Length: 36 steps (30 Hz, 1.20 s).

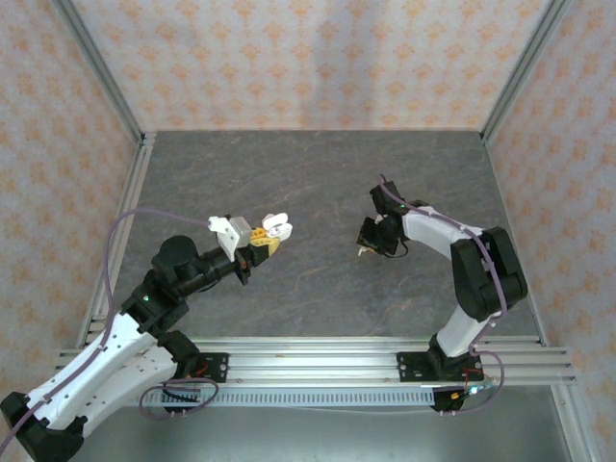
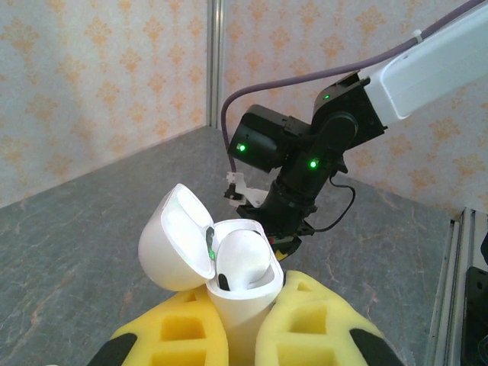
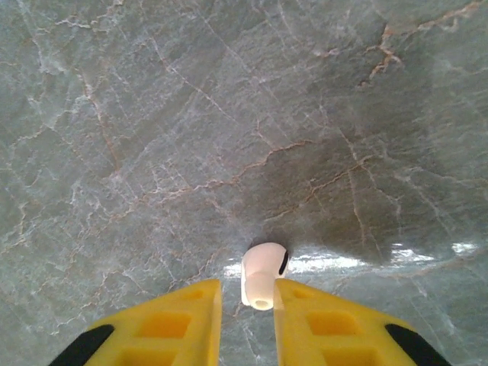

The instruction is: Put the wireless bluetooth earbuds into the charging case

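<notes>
My left gripper (image 2: 245, 299) is shut on the lower body of a white charging case (image 2: 242, 305) and holds it upright above the table. Its lid (image 2: 174, 242) is swung open to the left. One white earbud (image 2: 248, 255) sits in the case's well. In the top view the case (image 1: 276, 226) hangs left of centre. My right gripper (image 3: 248, 287) points down at the grey table, jaws a little apart around another white earbud (image 3: 261, 278). The earbud's stem rests against the right finger (image 3: 313, 320), and a gap shows at the left finger (image 3: 183, 320).
The grey marbled table (image 1: 318, 183) is walled by patterned panels at the back and both sides. My right arm (image 1: 452, 245) bends over the right half; its wrist (image 2: 305, 164) stands just beyond the case in the left wrist view. An aluminium rail (image 1: 318, 361) runs along the near edge.
</notes>
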{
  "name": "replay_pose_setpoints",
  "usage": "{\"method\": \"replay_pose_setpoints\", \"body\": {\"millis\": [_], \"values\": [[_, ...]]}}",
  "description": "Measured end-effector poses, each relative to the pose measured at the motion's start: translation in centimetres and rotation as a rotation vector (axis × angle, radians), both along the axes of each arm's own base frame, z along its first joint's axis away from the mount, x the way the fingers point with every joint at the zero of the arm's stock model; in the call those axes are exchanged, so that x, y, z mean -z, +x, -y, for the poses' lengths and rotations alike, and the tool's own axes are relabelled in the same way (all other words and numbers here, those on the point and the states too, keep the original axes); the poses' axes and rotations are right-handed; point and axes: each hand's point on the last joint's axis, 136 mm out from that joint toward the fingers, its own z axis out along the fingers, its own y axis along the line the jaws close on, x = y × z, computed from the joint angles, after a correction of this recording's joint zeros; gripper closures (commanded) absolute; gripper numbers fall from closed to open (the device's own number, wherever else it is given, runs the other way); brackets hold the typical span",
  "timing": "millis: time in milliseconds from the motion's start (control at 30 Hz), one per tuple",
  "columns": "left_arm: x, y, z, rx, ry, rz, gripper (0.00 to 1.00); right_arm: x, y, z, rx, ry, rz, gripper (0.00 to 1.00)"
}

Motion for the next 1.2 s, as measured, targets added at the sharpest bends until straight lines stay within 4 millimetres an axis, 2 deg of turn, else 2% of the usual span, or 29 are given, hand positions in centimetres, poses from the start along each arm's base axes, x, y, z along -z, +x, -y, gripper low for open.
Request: {"method": "replay_pose_setpoints", "body": {"millis": [167, 233, 400, 633, 867, 1067, 1200], "values": [[-0.1, 0.0, 0.0, 0.0, 0.002, 0.003, 1.0, 1.1, -0.5, -0.8, -0.03, -0.023, -0.023, 0.8], [0.0, 0.0, 0.0, 0.001, 0.005, 0.006, 1.0, 0.9, -0.1, -1.4, -0.042, -0.028, -0.013, 0.81], [0.1, -0.1, -0.1, 0.001, 0.013, 0.007, 1.0, 0.4, 0.6, -2.3, -0.072, -0.064, 0.006, 0.91], [0.3, -0.2, -0.2, 0.002, 0.024, 0.006, 1.0, -0.2, 2.0, -2.2, -0.11, -0.152, 0.021, 0.95], [-0.1, -0.6, -0.4, 0.001, 0.016, 0.02, 1.0, -1.2, 1.3, -0.1, -0.187, -0.303, -0.015, 0.96], [0.3, -0.5, -0.5, -0.005, 0.027, 0.007, 1.0, -3.0, -0.2, 3.3, -0.292, -0.524, -0.092, 0.95], [0.3, -0.5, -0.6, -0.009, 0.029, 0.01, 1.0, -2.4, -1.5, 4.6, -0.386, -0.695, -0.191, 0.95]]}}
